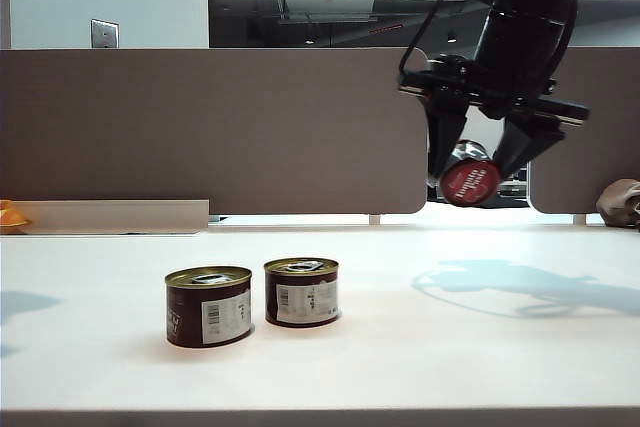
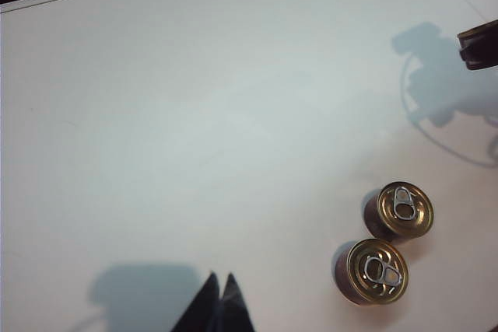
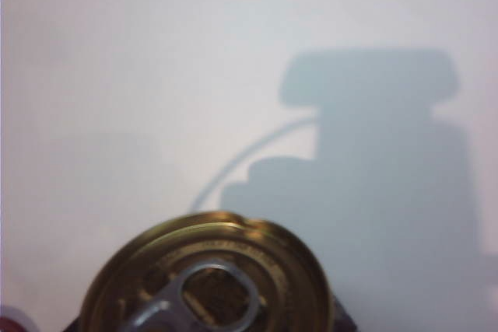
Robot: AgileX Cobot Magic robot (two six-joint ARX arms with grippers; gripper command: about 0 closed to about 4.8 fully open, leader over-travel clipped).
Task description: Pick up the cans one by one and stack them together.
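**Third can held aloft, two waiting below**

The right gripper [image 1: 478, 165] hangs high over the right of the bench [image 1: 480, 347], its fingers clamped on a can [image 1: 471, 182] tilted so a red face shows, probably for carrying across. Two more cans, one [image 1: 208, 306] just beside the other [image 1: 301, 292], stand upright on the bench, apart enough to stack on either. The left gripper [image 2: 220, 301] hovers nearby, fingers together, empty.

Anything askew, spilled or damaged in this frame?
Only one oddity: the red-labelled tin held in the right gripper hangs tilted above the white table. The two gold-lidded tins stand upright, undented. Left gripper is shut, empty.
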